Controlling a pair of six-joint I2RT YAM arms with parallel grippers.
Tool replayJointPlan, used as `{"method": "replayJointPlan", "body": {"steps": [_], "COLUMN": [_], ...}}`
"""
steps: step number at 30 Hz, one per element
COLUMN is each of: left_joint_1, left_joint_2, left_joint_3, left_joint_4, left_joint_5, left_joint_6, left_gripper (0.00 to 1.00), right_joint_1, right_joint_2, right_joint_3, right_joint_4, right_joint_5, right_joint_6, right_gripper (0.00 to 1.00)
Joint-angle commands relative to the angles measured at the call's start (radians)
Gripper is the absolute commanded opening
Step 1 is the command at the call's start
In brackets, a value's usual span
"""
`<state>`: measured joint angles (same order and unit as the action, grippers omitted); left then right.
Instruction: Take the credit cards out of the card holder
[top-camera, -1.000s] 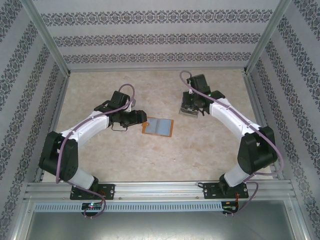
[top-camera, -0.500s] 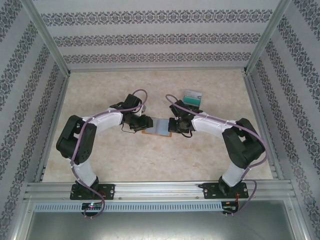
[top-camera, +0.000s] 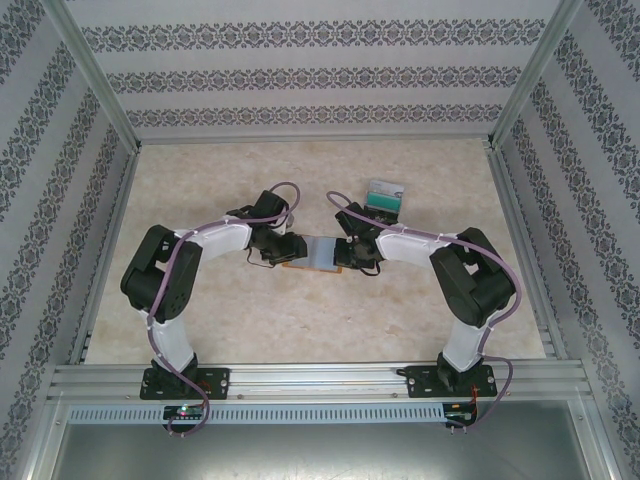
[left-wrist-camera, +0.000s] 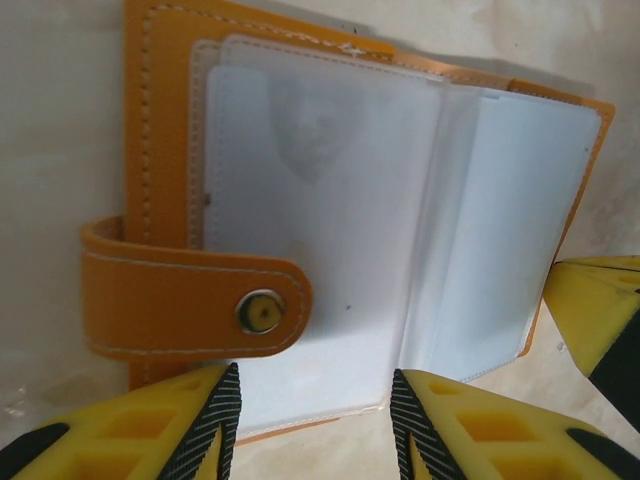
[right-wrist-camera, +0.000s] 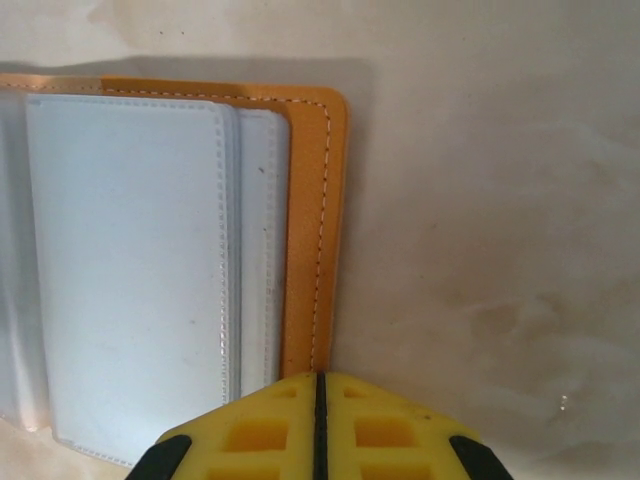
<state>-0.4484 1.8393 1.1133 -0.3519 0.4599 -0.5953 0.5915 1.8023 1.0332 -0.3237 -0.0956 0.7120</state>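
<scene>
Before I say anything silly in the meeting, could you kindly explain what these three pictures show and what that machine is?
It is two robot arms bolted at the near edge of a table. The wide picture comes from a fixed camera above and behind them. The two close-ups come from a camera on each wrist, looking past that arm's yellow fingers. An orange card holder lies open between the arms, with pale credit cards apparently in its clear sleeves. A clear box sits farther back. The left fingers stand apart around one sleeve's edge, not clearly gripping it. The right fingers are shut, their tip at the holder's orange border.
</scene>
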Motion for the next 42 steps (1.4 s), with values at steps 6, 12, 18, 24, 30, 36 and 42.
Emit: {"method": "replayJointPlan", "body": {"steps": [6, 12, 18, 24, 30, 36, 42], "left_joint_1": [-0.021, -0.019, -0.017, -0.016, -0.017, -0.021, -0.023], "left_joint_2": [0.025, -0.045, -0.057, -0.009, 0.015, 0.054, 0.051], "left_joint_3": [0.034, 0.016, 0.014, 0.011, 0.011, 0.023, 0.014], "left_joint_4": [-0.043, -0.039, -0.046, -0.055, -0.041, -0.058, 0.006], "left_joint_5": [-0.031, -0.076, -0.122, -0.097, -0.06, -0.044, 0.05], "left_joint_6": [0.005, 0.003, -0.006, -0.008, -0.007, -0.004, -0.017], "left_gripper": [0.45, 0.45, 0.44, 0.44, 0.43, 0.43, 0.55], "right_joint_1": [0.002, 0.004, 0.005, 0.007, 0.007, 0.008, 0.008], "right_joint_2": [0.026, 0.023, 0.021, 0.017, 0.019, 0.025, 0.032], "right_joint_3": [0.016, 0.007, 0.005, 0.0, 0.002, 0.009, 0.017], "right_joint_4": [-0.002, -0.002, -0.005, -0.006, -0.006, -0.005, -0.006], "right_joint_5": [-0.012, -0.012, -0.012, -0.013, -0.018, -0.023, -0.027], "right_joint_6": [0.01, 0.014, 0.015, 0.015, 0.015, 0.014, 0.011], "right_gripper": [0.0, 0.0, 0.0, 0.0, 0.0, 0.0, 0.0]}}
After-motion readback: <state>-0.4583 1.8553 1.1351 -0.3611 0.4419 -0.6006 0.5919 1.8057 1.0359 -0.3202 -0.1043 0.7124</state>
